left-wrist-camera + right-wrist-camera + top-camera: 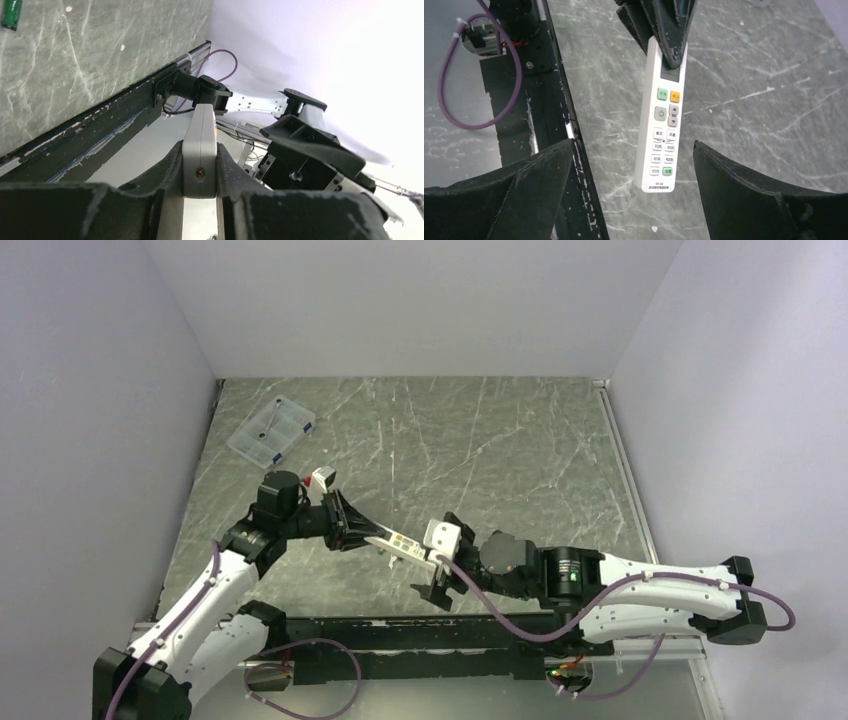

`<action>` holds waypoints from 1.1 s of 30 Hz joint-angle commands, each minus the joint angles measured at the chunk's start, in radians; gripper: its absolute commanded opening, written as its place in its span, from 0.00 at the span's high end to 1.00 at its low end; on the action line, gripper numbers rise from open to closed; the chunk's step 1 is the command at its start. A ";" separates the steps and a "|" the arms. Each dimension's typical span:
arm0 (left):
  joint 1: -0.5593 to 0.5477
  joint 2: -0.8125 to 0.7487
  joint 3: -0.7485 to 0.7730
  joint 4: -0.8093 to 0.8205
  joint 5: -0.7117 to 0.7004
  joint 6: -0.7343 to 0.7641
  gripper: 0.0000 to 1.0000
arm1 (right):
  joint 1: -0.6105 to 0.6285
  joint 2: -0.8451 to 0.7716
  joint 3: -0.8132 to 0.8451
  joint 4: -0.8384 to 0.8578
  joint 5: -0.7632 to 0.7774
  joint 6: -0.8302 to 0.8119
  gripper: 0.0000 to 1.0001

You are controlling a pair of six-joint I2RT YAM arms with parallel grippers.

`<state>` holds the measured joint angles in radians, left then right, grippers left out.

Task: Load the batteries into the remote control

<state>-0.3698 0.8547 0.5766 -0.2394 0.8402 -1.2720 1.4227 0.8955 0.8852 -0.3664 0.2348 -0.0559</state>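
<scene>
One remote control (663, 125) hangs pinched in our left gripper (352, 525) toward the near edge of the table (500, 440); our right gripper (438, 562) stands spread about its button end. We should close squarely across its sides.

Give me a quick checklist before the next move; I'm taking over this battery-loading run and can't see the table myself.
1. Left pincer grips the remote control: ok, shut on its display end.
2. Right pincer open: ok, jaws wide, flanking the remote's lower end without touching.
3. Green battery located: ok, lying on the table.
4. Copper battery located: cannot tell, it shows in no view.
5. Battery compartment open: cannot tell, the button face shows and the back is hidden.
</scene>
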 commanded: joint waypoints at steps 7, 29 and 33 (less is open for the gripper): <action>0.000 -0.035 0.027 -0.168 -0.069 -0.087 1.00 | 0.086 -0.013 -0.123 0.288 0.037 -0.335 0.11; 0.001 -0.134 -0.094 -0.061 -0.002 -0.400 1.00 | 0.151 0.112 -0.213 0.492 0.214 -0.569 0.19; 0.002 -0.142 -0.109 -0.050 0.008 -0.416 1.00 | 0.157 0.137 -0.220 0.505 0.238 -0.592 0.22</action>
<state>-0.3698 0.7280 0.4763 -0.3374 0.8093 -1.6405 1.5696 1.0161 0.6727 0.0784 0.4229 -0.6102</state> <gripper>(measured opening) 0.256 0.797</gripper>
